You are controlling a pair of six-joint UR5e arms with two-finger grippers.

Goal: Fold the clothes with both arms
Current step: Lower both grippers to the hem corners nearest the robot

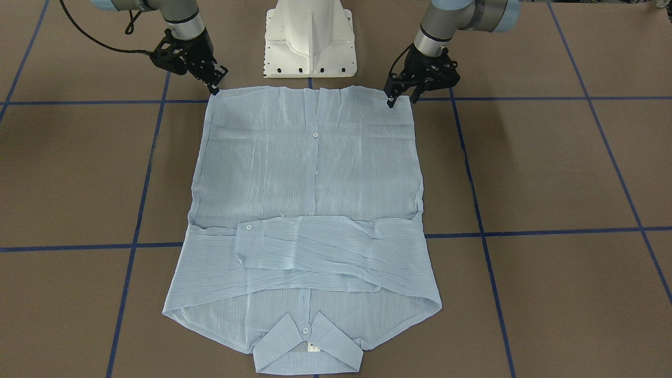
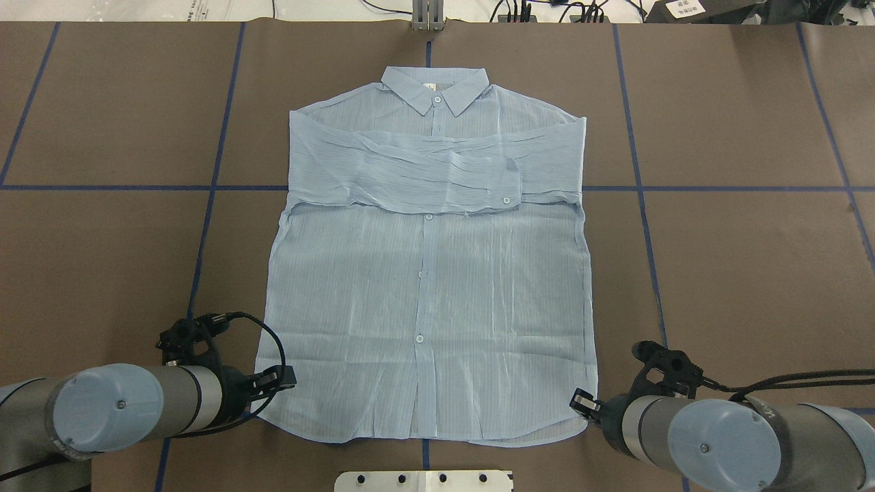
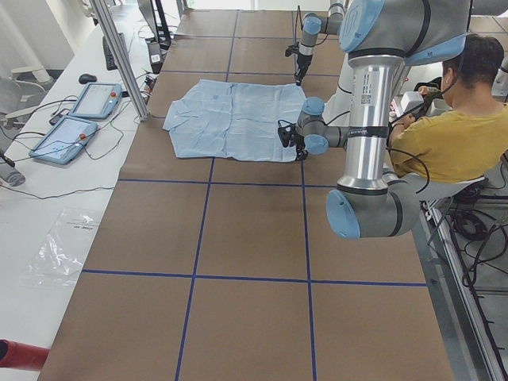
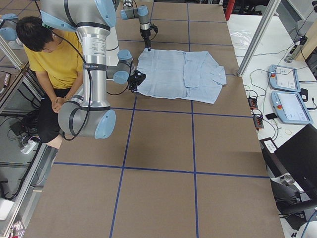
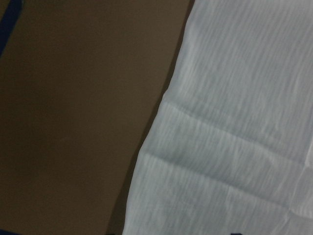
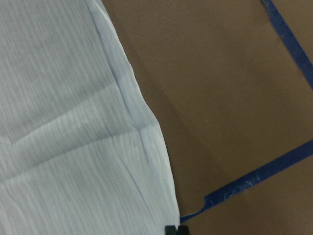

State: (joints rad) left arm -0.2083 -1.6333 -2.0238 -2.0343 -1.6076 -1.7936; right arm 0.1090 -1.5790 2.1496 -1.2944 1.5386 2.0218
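The light-blue pinstriped shirt (image 1: 315, 173) lies flat and face up on the brown table, collar (image 2: 435, 89) at the far side and both sleeves folded across the chest (image 2: 437, 174). My left gripper (image 1: 392, 100) sits low at the hem corner on my left, also seen from overhead (image 2: 288, 378), and is open. My right gripper (image 1: 215, 87) is at the opposite hem corner (image 2: 580, 402), its fingertips (image 6: 176, 230) close together on the cloth's corner. Both wrist views show the shirt (image 5: 234, 122) (image 6: 63, 122) flat on the table.
The white pedestal base (image 1: 310, 42) stands just behind the hem between the arms. Blue tape lines (image 2: 205, 225) grid the table. A person in a yellow shirt (image 3: 444, 135) sits behind the robot. Two teach pendants (image 4: 287, 94) lie off the table's far edge.
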